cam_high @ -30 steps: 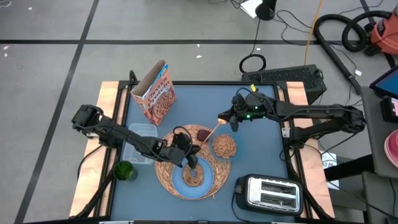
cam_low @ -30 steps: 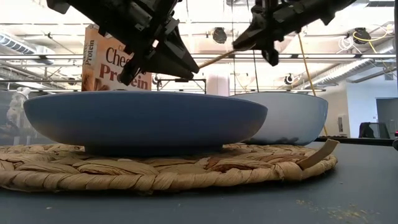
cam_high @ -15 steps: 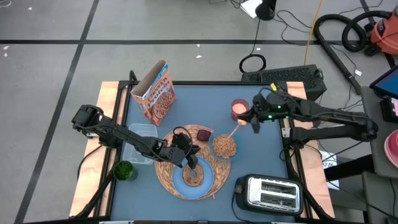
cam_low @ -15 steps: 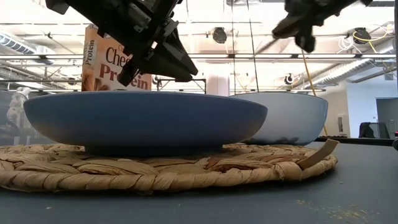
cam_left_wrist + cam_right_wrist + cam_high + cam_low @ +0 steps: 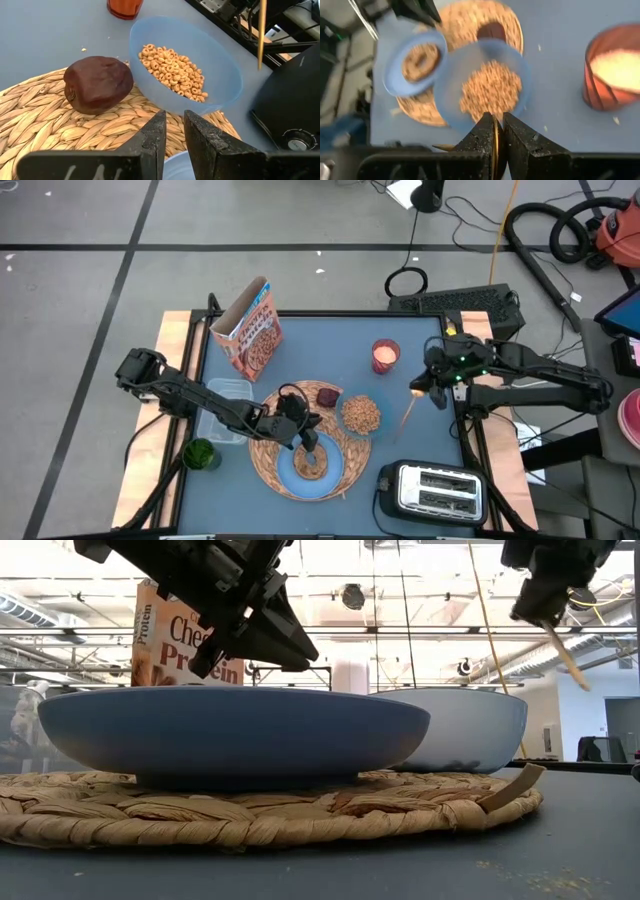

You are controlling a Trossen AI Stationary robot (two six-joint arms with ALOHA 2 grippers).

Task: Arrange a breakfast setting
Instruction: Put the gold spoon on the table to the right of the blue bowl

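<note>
The round straw placemat (image 5: 268, 465) bears the light-blue plate (image 5: 300, 476) with the brown bread ring (image 5: 419, 59) on it. The dark-red item (image 5: 97, 84) lies on the mat's far edge. The clear bowl (image 5: 360, 415) of cereal rests partly on the mat's right edge. The cereal box (image 5: 250, 332) stands at the far left. My left gripper (image 5: 306, 442) hovers part open above the plate's far rim. My right gripper (image 5: 430, 385) is shut on the gold spoon (image 5: 406, 418), right of the bowl. My right gripper pinches the gold spoon near its upper end (image 5: 495, 142) between its two fingers. The fingers point down, slanting toward the table's left. The spoon (image 5: 565, 650) is lifted clear and hangs slanting down below the fingers.
An orange glass (image 5: 385, 355) stands at the far right of the middle. The chrome-and-black toaster (image 5: 430, 490) stands at the near right. A clear container (image 5: 225, 402) and a green item (image 5: 200, 453) lie left of the mat. Bare blue table (image 5: 420, 445) lies under the spoon.
My right gripper has carried the spoon from above the middle of the table toward the right edge and a little nearer. The spoon's lower end has swung from beside my left gripper to the bare table right of the bowl.
</note>
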